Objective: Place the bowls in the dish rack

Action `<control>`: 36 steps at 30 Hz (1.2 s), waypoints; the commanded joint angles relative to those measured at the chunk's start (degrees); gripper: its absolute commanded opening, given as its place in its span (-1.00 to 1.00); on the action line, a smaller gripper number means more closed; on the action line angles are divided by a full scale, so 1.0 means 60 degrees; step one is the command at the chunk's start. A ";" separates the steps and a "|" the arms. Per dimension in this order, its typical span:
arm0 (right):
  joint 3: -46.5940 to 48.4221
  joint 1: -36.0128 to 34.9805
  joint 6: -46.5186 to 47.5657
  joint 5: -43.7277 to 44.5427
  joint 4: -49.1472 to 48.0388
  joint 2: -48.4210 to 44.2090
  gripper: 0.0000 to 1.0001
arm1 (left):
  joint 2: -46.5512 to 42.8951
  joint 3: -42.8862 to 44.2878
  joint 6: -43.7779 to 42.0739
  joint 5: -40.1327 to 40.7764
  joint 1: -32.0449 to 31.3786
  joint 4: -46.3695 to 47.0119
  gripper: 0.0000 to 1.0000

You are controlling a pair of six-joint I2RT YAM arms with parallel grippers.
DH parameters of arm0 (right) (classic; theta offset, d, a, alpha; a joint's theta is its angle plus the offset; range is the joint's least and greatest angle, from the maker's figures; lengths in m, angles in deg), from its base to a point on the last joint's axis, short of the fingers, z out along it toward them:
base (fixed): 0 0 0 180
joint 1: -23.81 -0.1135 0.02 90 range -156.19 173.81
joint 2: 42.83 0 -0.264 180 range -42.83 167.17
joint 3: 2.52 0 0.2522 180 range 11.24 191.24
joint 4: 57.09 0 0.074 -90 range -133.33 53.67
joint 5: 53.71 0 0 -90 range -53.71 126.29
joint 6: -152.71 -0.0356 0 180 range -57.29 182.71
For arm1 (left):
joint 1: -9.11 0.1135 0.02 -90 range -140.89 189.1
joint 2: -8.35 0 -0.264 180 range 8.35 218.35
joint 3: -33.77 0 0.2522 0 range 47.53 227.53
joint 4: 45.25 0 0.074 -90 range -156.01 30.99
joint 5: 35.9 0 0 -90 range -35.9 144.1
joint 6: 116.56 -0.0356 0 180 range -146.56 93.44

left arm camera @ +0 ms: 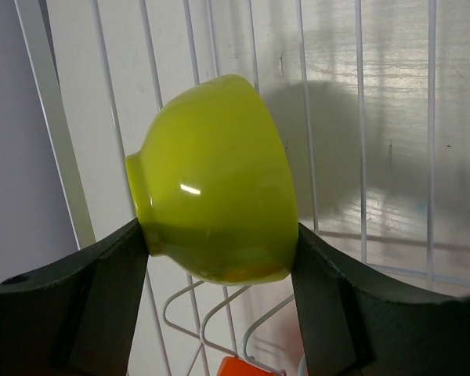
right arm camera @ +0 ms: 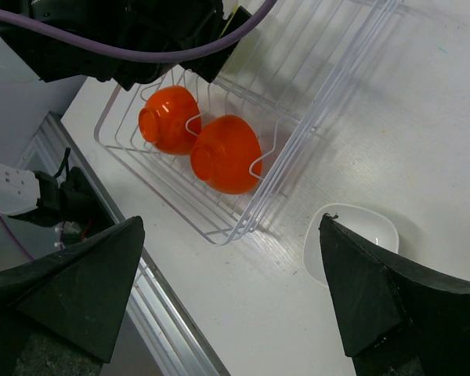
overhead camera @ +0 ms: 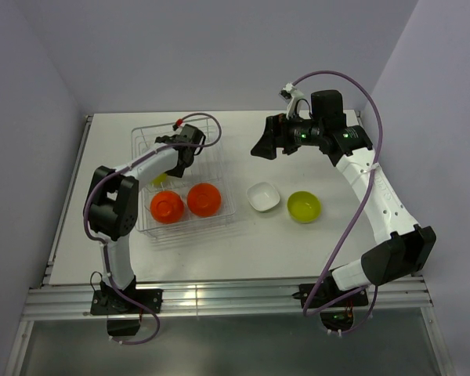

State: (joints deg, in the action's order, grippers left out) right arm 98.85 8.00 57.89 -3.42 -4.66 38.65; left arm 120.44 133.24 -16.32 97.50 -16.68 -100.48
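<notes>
My left gripper [overhead camera: 175,157] is over the wire dish rack [overhead camera: 138,139] and shut on a lime green bowl [left arm camera: 215,180], held on its side between both fingers [left arm camera: 102,290] above the rack wires [left arm camera: 360,117]. That bowl peeks out under the gripper in the top view [overhead camera: 158,178]. Two orange-red bowls [overhead camera: 166,206] [overhead camera: 204,199] lie in the rack's near part, also in the right wrist view [right arm camera: 168,117] [right arm camera: 225,153]. A white bowl [overhead camera: 263,196] [right arm camera: 352,239] and a second lime green bowl [overhead camera: 304,206] sit on the table right of the rack. My right gripper [overhead camera: 265,147] [right arm camera: 231,290] hangs open and empty above the table.
The white table [overhead camera: 219,251] has a metal rail along its near edge [overhead camera: 219,294] and walls on three sides. The left arm's body [right arm camera: 125,39] crosses the rack's far side in the right wrist view. An orange bowl's edge [left arm camera: 247,366] shows below the held bowl.
</notes>
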 commanded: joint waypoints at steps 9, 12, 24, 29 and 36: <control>-0.0012 0.0116 0.0188 -0.0063 0.0146 -0.0292 1.00 | 0.0199 0.0245 0.0315 -0.0187 0.0019 -0.0661 -0.10; -0.0056 0.0160 0.0188 -0.0063 0.0190 -0.0293 1.00 | 0.0287 0.0363 0.0300 -0.0333 0.0019 -0.0719 0.30; 0.0149 0.0219 0.0246 -0.0077 0.0307 -0.0175 1.00 | 0.0317 0.0846 -0.0037 -0.1226 0.0034 -0.0807 0.99; 0.0149 0.0248 0.0334 -0.0033 0.0351 -0.0161 1.00 | 0.0244 0.1051 -0.0110 -0.2016 0.0063 -0.0954 0.99; 0.0295 0.0277 0.0465 -0.0019 0.0511 -0.0102 1.00 | -0.0150 0.1227 -0.0242 -0.2983 0.0136 -0.1086 0.99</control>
State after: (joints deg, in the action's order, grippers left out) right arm 98.87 9.09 59.42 -3.39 -2.06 38.65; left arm 122.60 137.88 -17.00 84.65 -16.02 -106.25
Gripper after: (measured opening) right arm 0.997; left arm 0.995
